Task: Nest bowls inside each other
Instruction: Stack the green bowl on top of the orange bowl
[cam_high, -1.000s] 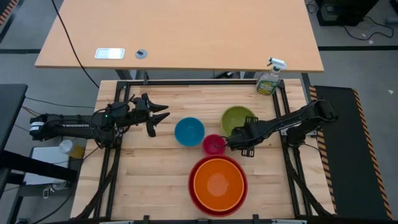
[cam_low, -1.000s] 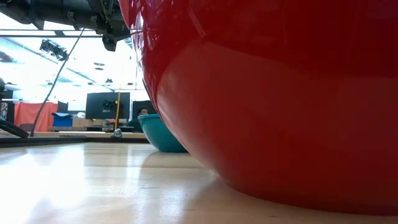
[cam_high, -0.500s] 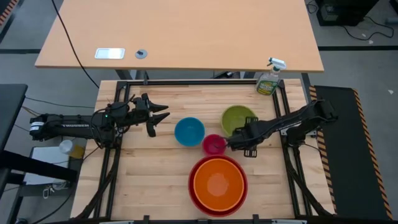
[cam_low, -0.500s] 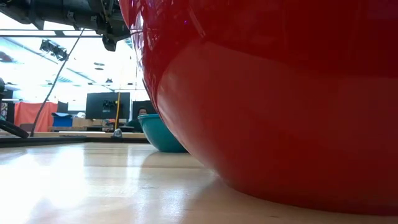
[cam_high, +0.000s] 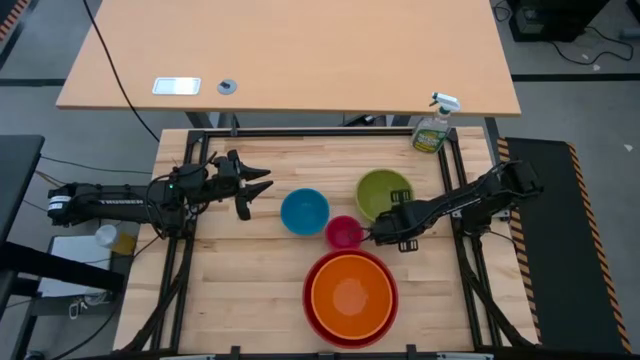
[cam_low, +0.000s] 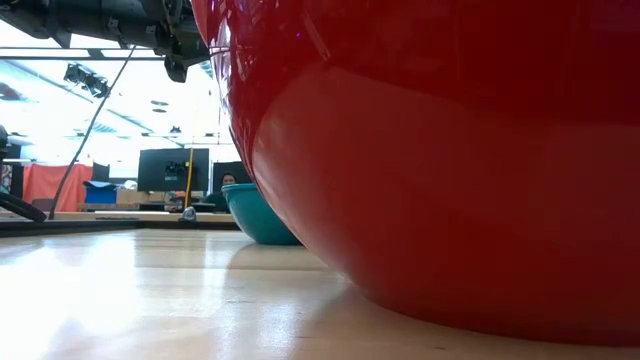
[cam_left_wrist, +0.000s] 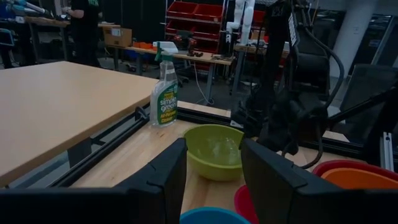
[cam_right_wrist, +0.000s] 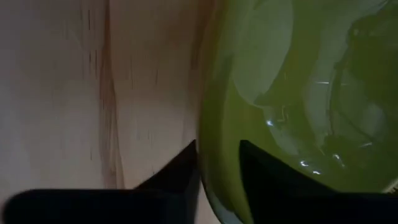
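The olive-green bowl stands on its base at the table's right middle. My right gripper is at its near rim, closing on it. The small pink bowl sits just left of that gripper and the blue bowl left of that. The orange bowl sits inside the red bowl near the front edge. My left gripper hovers open and level at the left, pointing at the bowls, with nothing between its fingers. My right gripper is closing on the olive-green bowl's rim on the bowl's near side, one finger inside the bowl and one outside. The fingers slant steeply down from above. The bowl stands upright on the table.
A green spray bottle stands at the far right corner. The red bowl fills most of the low view, with the blue bowl behind it. Black frame rails border the table. Bare wood lies at the near left.
My right gripper has sunk toward the table and shifted a little toward the right edge, away from the pink bowl, onto the green bowl's near rim, rolling somewhat as it went. The bowls have kept their places.
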